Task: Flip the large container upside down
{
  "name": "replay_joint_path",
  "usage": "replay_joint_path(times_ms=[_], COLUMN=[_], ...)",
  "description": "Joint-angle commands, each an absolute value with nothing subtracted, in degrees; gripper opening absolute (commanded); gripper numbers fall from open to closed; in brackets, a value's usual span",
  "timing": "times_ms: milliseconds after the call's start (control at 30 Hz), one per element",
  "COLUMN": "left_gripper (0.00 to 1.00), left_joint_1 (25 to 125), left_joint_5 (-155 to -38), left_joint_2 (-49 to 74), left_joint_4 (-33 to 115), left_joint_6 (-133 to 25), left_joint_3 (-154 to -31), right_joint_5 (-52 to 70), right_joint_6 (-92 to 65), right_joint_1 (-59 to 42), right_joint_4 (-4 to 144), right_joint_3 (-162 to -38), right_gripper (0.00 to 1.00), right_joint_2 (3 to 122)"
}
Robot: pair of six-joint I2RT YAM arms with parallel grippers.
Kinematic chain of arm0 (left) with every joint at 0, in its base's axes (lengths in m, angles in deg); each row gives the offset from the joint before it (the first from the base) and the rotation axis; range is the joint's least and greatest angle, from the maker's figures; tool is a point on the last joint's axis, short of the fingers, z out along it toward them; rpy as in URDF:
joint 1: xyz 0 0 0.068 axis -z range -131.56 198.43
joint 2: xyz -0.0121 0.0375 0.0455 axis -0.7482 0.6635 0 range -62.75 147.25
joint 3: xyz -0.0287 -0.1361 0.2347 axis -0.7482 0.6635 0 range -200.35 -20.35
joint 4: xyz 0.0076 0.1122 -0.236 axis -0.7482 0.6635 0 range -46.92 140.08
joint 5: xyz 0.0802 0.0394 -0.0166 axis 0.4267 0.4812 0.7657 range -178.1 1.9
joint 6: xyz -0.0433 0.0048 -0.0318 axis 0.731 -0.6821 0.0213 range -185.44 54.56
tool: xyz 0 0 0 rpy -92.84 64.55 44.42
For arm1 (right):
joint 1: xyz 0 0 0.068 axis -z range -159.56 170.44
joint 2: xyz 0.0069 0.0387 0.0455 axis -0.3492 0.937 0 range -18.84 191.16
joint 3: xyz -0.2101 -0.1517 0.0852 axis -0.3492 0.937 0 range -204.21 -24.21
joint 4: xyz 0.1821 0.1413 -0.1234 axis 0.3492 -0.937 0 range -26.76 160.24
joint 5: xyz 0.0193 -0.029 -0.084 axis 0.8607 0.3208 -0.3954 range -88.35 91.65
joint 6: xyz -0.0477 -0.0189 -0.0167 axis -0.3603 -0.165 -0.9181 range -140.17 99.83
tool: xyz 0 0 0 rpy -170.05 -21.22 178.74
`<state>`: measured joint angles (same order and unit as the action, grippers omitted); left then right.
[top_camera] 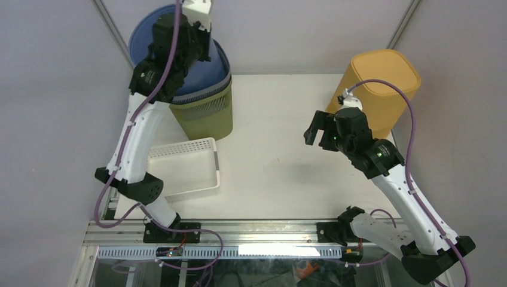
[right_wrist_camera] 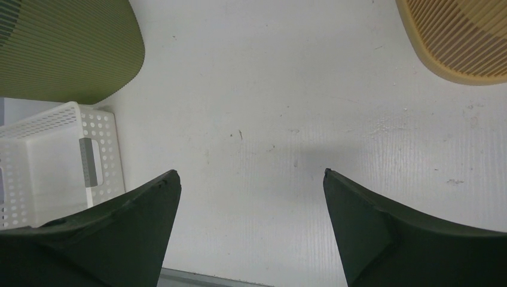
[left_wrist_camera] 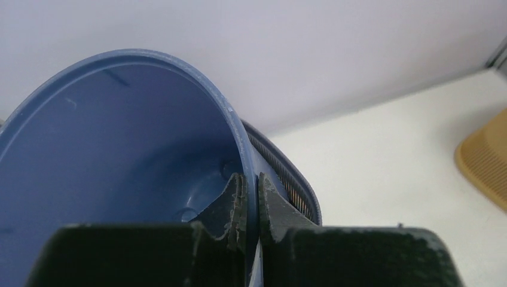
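Note:
The large blue container (top_camera: pixel 206 72) is at the table's back left, tilted, its lower end still inside an olive green slatted bin (top_camera: pixel 206 116). In the left wrist view its blue inside (left_wrist_camera: pixel 119 155) fills the left half. My left gripper (left_wrist_camera: pixel 251 192) is shut on its rim, one finger inside and one outside. A dark ribbed rim (left_wrist_camera: pixel 287 173) shows just behind the held wall. My right gripper (top_camera: pixel 315 133) is open and empty above the middle of the table, and it also shows in the right wrist view (right_wrist_camera: pixel 251 179), apart from everything.
An upside-down yellow slatted bin (top_camera: pixel 382 86) stands at the back right, close behind my right wrist. A white perforated basket (top_camera: pixel 185 167) lies at the front left by the left arm. Grey walls close in the back and both sides.

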<state>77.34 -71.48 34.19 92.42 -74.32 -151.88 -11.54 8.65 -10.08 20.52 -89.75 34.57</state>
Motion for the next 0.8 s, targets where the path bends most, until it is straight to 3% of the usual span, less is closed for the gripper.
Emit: replay_joint_path(times_ms=[0,400,600,767], left_gripper=[0.00,0.00,0.00,0.00], left_joint_1=[77.73,77.75,77.71,78.64], left_joint_5=[-71.34,-92.04,-110.10,-120.32], left_joint_2=[22.50,15.94,16.77,16.47], left_joint_4=[72.67,68.30,65.03,54.96], left_joint_6=[-75.50,-64.36,-51.06,-39.24], left_joint_3=[-157.58,-157.81,-155.83,-144.76], right_joint_5=[-11.05,-13.61,-28.71,-39.72], right_joint_6=[9.91,6.93,0.97,0.25], right_joint_1=[-10.12,-10.07,-10.13,-10.08], right_joint_4=[23.54,20.90,5.95,0.10], right_joint_3=[-90.30,-95.75,-111.24,-123.36], right_gripper=[0.93,0.93,0.94,0.94], right_joint_2=[33.64,34.81,36.95,35.32])
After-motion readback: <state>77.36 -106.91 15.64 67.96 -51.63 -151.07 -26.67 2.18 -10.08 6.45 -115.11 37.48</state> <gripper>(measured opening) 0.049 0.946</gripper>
